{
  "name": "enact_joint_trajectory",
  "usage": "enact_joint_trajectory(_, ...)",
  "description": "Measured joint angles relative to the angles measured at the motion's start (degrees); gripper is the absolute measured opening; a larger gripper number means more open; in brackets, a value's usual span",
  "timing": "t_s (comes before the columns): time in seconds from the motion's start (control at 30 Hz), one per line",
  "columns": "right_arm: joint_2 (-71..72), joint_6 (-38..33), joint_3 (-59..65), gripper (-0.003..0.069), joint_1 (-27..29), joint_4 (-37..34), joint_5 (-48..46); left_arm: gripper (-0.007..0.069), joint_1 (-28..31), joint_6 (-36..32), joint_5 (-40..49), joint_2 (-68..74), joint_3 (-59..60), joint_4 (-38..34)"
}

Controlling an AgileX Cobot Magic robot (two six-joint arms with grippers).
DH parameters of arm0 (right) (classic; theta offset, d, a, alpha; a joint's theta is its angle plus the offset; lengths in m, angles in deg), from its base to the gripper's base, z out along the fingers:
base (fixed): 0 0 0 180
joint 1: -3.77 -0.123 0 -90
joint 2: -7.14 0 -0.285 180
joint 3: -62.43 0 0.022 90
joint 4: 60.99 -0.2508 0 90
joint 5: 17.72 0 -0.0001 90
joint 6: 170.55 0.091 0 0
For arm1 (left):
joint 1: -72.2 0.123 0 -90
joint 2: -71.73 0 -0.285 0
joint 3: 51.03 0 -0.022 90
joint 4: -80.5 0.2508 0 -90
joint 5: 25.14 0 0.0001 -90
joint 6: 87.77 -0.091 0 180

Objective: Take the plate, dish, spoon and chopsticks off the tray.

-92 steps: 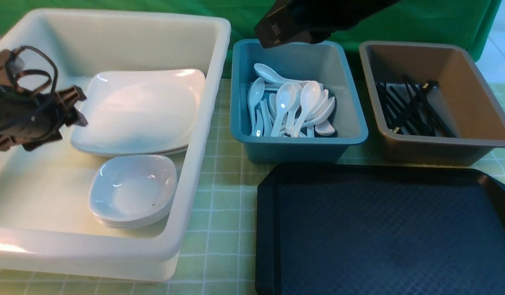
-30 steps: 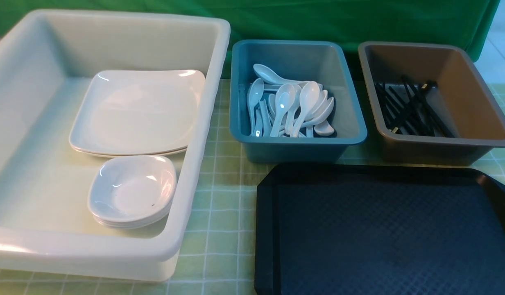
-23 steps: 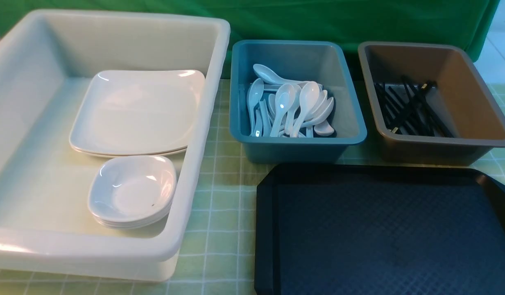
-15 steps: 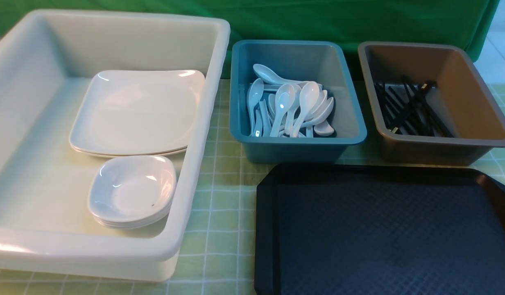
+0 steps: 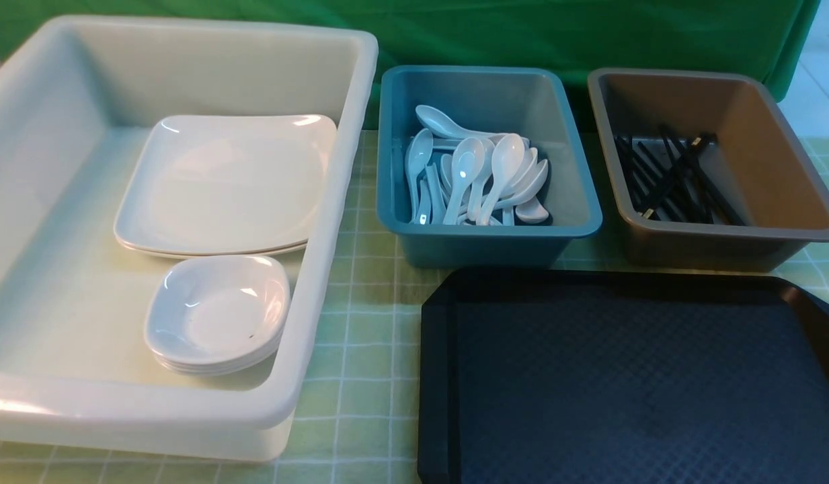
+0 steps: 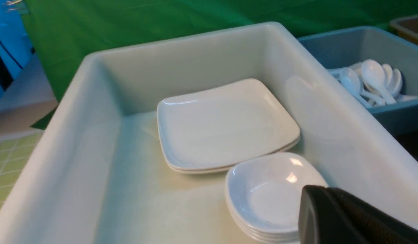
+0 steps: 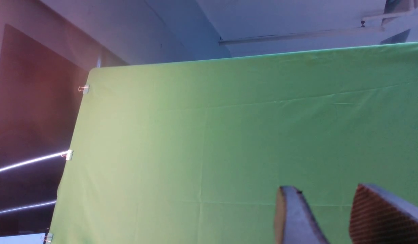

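Black tray [image 5: 629,376] bare, its plate [image 5: 226,181], spoon [image 5: 495,168] and chopsticks [image 5: 669,181] binned far side: task looks complete; my left gripper [image 6: 334,217] closed empty, right gripper [image 7: 334,217] parted, empty.

From my station, the front camera shows none of the robot's body. On the left wrist feed I see only the left end effector [image 6: 334,217]: matte black, rounded at the tip, with a finely ribbed inner face. On the right wrist feed, the right end effector [image 7: 334,217] shows two fingers [image 7: 293,217], grey-edged, one with a tan face, the other with a dark reddish-brown, diagonally ribbed pad.
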Motion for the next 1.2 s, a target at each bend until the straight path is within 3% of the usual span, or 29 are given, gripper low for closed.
enact_joint_trajectory(0.2,0.00,0.00,0.00,0.0246,0.00,0.00,0.00,-0.0018,0.00,6.07,-17.91,-1.85,12.48,6.52)
enact_joint_trajectory(0.33,0.00,0.00,0.06,0.0246,0.00,0.00,0.00,-0.0018,0.00,6.55,-23.02,-4.36,24.28,8.47)
enact_joint_trajectory(0.6,0.04,0.00,0.06,0.0246,0.00,0.00,0.06,-0.0018,0.00,10.91,-17.59,-6.06,27.29,9.76)
enact_joint_trajectory(1.2,0.04,0.05,0.06,0.0247,0.00,0.00,0.06,-0.0018,0.00,11.81,-19.92,-6.06,27.29,8.25)
